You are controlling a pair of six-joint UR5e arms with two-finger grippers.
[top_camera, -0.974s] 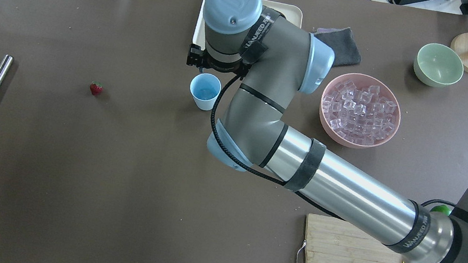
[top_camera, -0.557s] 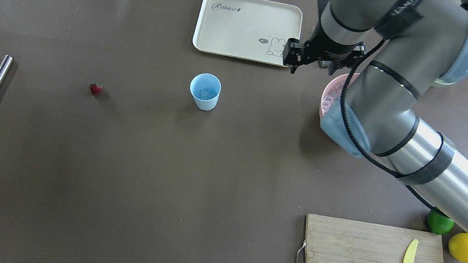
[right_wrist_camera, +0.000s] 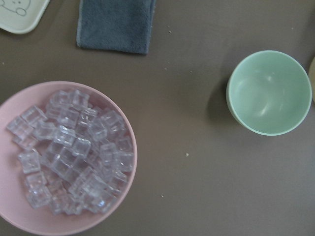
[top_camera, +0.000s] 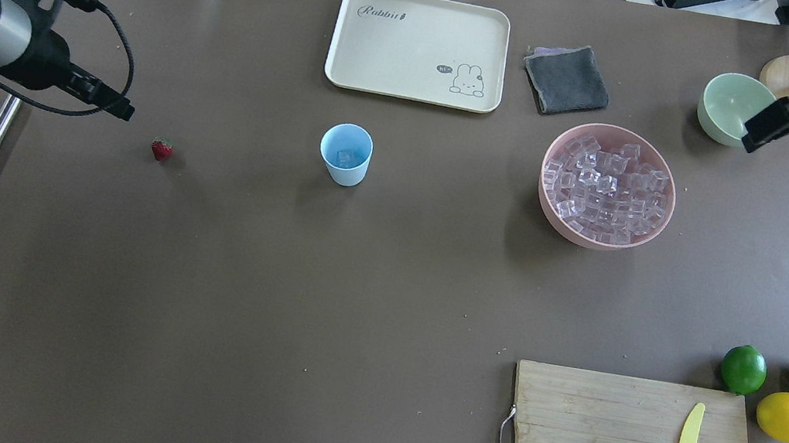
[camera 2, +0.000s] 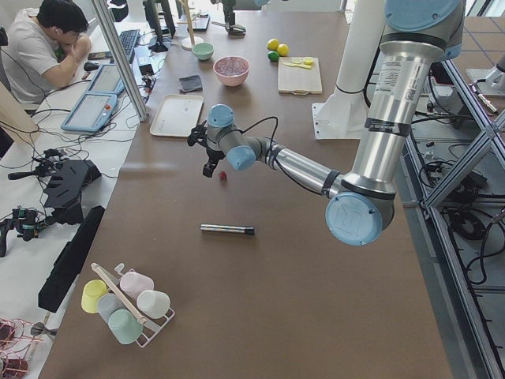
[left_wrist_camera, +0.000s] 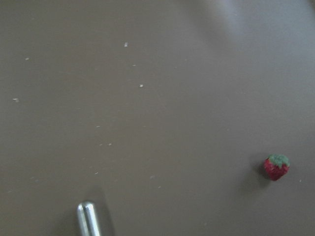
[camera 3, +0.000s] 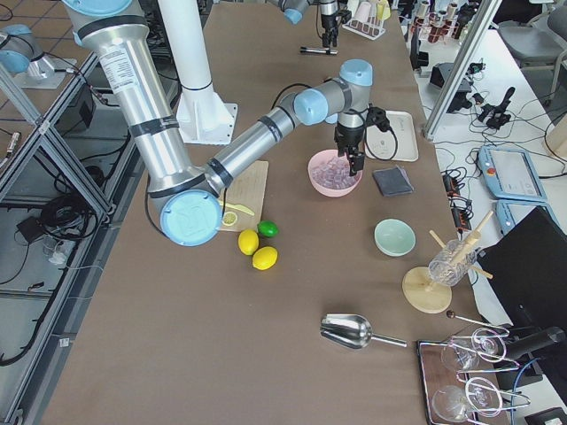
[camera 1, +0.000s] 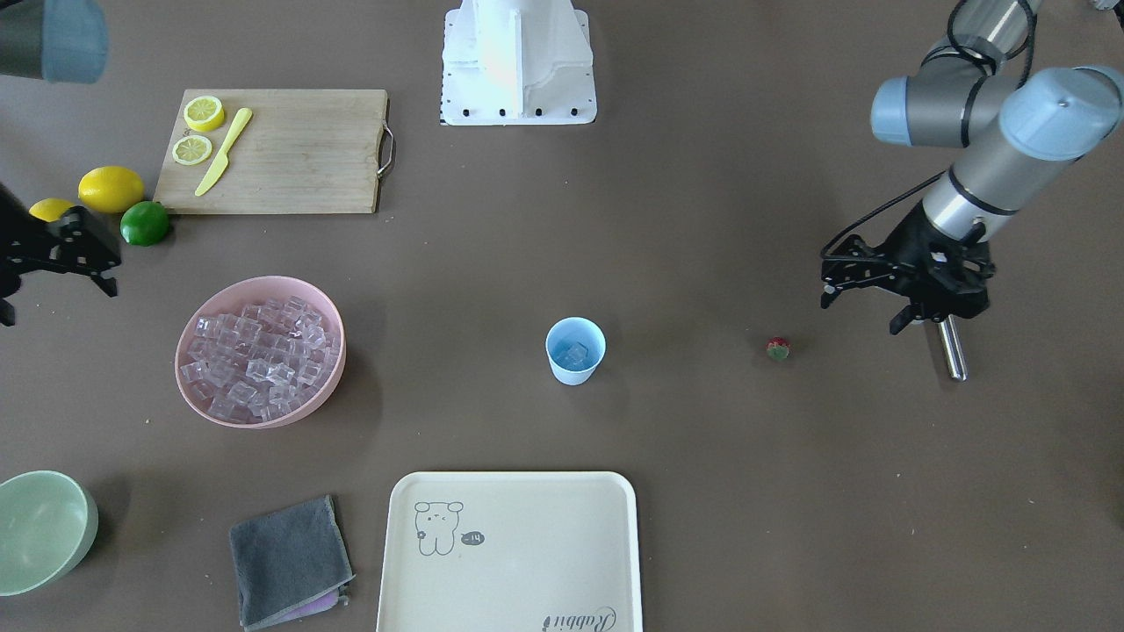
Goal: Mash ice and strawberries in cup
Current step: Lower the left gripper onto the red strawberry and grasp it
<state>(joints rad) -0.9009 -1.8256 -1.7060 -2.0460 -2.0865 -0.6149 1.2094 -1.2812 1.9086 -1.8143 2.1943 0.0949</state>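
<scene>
The cup (top_camera: 353, 175) stands in the middle of the bench (top_camera: 235, 291), and it has an ice cube (top_camera: 347, 159) in it. The strawberry (top_camera: 161, 150) lies on the bench to the left of the cup, well apart from it. So the ice part looks done, and the strawberry part comes next.

The left claw (camera 1: 861, 305) hangs open and empty near the strawberry. It needs to go down over the berry, pinch it softly and carry it to the cup. The metal stick (camera 1: 951, 349) for mashing lies under that arm. The right claw (camera 1: 57, 303) is far to the right, past the pink bowl (top_camera: 549, 205). It looks open and empty too.
</scene>
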